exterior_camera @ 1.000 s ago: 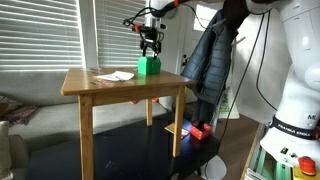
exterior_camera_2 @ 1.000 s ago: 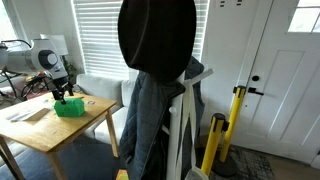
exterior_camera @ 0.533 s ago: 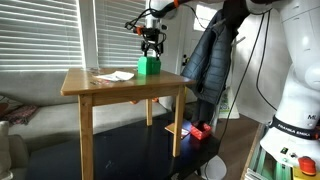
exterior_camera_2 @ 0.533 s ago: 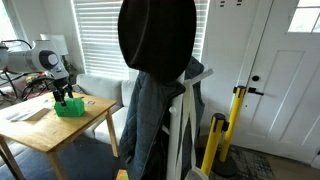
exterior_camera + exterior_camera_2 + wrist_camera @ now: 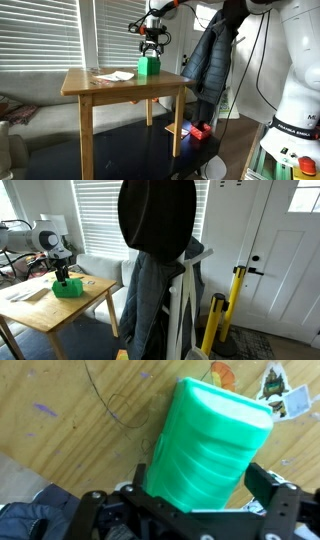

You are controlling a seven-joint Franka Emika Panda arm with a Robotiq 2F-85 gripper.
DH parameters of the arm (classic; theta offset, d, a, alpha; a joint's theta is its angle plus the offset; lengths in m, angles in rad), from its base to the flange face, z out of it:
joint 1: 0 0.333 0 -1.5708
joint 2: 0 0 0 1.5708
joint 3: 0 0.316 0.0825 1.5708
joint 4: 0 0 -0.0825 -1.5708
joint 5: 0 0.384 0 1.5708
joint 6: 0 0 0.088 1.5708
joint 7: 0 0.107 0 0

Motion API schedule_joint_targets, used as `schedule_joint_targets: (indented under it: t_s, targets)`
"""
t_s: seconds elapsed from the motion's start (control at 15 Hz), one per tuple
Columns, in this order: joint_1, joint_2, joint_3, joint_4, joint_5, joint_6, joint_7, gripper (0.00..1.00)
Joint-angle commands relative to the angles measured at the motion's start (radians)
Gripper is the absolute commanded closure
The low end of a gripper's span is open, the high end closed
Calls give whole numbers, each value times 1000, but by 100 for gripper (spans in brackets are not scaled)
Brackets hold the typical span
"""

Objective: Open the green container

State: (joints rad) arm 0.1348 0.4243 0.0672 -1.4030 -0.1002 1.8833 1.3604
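Above the wooden table, we find our gripper a touch lower than a second ago — jaws wide, gripping nothing — while the green container sits just beneath it, unmoved near the white papers and with its lid already swung open.

We see a wooden table on a dark floor, with daylit white blinds behind it and a pale sofa below them. Elsewhere, 1 white door stands beside a rack of dark coats.
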Motion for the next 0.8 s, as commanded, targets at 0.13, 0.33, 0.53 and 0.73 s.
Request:
schedule_joint_targets:
  t_s: [0.13,0.33,0.53,0.73]
  targets:
    - [-4,-30,-10,-11,4,-53,-326,0]
    - [-14,-38,-11,-24,16,-70,-506,0]
    - [-25,-41,-14,-33,21,-98,-681,0]
    - [-34,-50,-17,-44,19,-124,-856,0]
